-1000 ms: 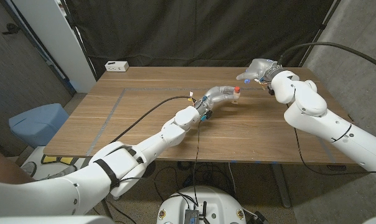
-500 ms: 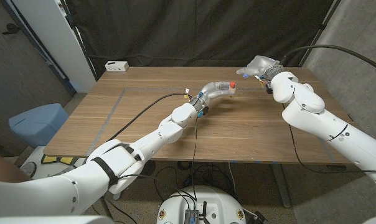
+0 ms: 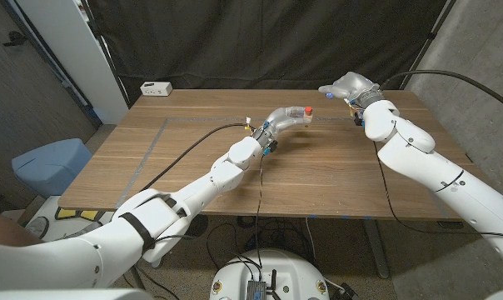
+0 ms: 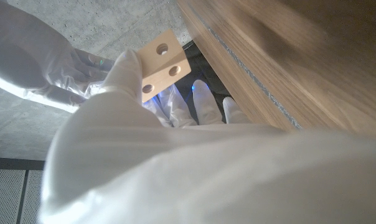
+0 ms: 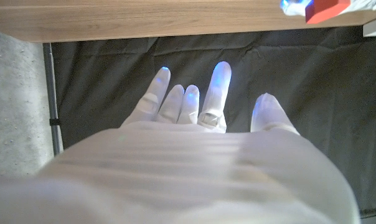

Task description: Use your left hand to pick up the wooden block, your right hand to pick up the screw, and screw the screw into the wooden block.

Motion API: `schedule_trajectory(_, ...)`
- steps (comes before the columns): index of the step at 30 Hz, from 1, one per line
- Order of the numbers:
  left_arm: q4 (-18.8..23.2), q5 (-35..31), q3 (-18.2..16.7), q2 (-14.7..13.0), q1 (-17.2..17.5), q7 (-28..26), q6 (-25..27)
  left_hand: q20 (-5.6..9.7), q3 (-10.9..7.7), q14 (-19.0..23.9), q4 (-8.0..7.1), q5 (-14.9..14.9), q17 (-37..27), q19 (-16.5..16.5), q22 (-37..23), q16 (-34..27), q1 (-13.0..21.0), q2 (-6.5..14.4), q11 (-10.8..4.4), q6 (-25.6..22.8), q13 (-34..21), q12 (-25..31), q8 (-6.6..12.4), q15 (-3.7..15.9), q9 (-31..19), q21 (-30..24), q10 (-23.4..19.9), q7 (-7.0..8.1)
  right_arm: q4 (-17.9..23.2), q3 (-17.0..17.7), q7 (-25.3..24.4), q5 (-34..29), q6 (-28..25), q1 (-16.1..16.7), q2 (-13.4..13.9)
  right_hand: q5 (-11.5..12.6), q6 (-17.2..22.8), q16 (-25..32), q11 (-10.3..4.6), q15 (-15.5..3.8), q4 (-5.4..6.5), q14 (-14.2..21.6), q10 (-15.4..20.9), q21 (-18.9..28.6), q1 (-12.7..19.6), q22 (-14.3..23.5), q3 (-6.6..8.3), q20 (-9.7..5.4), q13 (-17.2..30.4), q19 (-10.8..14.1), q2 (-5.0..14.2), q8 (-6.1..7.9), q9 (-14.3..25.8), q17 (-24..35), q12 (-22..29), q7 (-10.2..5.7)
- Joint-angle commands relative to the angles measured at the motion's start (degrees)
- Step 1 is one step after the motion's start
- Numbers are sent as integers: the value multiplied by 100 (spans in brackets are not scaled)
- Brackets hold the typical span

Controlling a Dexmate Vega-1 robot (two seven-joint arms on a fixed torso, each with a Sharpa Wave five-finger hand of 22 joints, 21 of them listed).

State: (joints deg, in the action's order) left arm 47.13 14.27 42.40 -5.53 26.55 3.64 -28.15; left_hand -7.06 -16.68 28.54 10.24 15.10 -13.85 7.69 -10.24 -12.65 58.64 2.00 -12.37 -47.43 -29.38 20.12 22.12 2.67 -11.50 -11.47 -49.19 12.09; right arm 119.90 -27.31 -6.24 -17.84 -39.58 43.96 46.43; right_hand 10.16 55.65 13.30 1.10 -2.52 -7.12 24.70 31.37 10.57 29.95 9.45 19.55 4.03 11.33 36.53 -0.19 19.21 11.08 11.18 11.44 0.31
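Observation:
My left hand (image 3: 286,119) holds the pale wooden block (image 4: 163,59) above the table's back middle, pinched at one edge. In the left wrist view the block shows three round holes. A small red piece (image 3: 309,110) sits at the block by the fingertips; it also shows in the right wrist view as a red piece (image 5: 325,9). I cannot tell whether it is the screw. My right hand (image 3: 347,85) hovers over the back right of the table, a short way right of the block. Its fingers (image 5: 218,84) are spread and hold nothing.
A white socket box (image 3: 156,87) lies at the table's back left corner. Grey tape lines (image 3: 164,125) mark the wooden table (image 3: 335,183). A cable (image 3: 193,154) trails from my left arm. A blue bin (image 3: 52,162) stands on the floor to the left.
My left hand has carried the block a little farther back and to the left. The right hand has drifted slightly toward the table's back edge.

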Motion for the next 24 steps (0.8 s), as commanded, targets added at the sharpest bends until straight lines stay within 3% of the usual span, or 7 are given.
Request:
schedule_trajectory(1, -6, -3, -7, 61, 73, -157, -17, -32, -184, 42, -162, 39, -18, 30, -29, 5, -141, 343, -25, -436, -584, 64, 47, 532, -67, -32, -109, -218, 8, 568, -1017, 821, 253, 627, -356, 49, -193, -43, 121, 142, -38, -42, -31, -23, -19, 28, -7, 120, 22, -106, 62, -130, 12, 23, -20, -29)
schedule_trajectory(6, -3, -1, -6, 84, 111, -198, -31, -31, -187, 45, -163, 42, -19, 30, -29, 4, -143, 345, -25, -433, -583, 60, 45, 530, -67, -33, -102, -218, -40, 753, -1327, 1192, 521, 845, -462, 55, -239, -81, 163, 229, -44, -118, -182, -32, -39, 28, -21, 155, 20, -191, 70, -188, 18, 25, -64, -37)
schedule_trajectory(14, -244, 39, 13, 203, 49, -106, -151, -36, -193, 46, -160, 45, -22, 35, -29, 1, -141, 350, -25, -430, -588, 64, 42, 529, -67, -35, -108, -232, -189, 1075, -2081, 1749, 1180, 1277, -897, 65, -334, -109, 160, 256, -56, -181, -292, -27, -41, 26, -25, 172, 17, -238, 91, -267, 23, 26, -79, -9)
schedule_trajectory(16, -333, 49, 15, 241, 16, -76, -196, -33, -193, 44, -161, 46, -23, 33, -29, 2, -144, 350, -23, -431, -587, 64, 42, 533, -67, -34, -109, -236, -213, 1125, -2151, 1880, 1318, 1345, -937, 68, -330, -128, 95, 289, -61, -228, -319, -29, -44, 25, -28, 180, 15, -266, 96, -282, 24, 27, -78, -4)
schedule_trajectory(24, -557, 84, 21, 330, -71, 30, -292, -30, -193, 56, -155, 47, -24, 33, -29, -5, -140, 343, -26, -437, -588, 63, 43, 533, -67, -34, -105, -231, -365, 1300, -2310, 2422, 1823, 1541, -1088, 81, -529, -170, 131, 400, -57, -366, -463, -36, -82, 23, -47, 236, 10, -375, 122, -421, 27, 35, -89, -78)
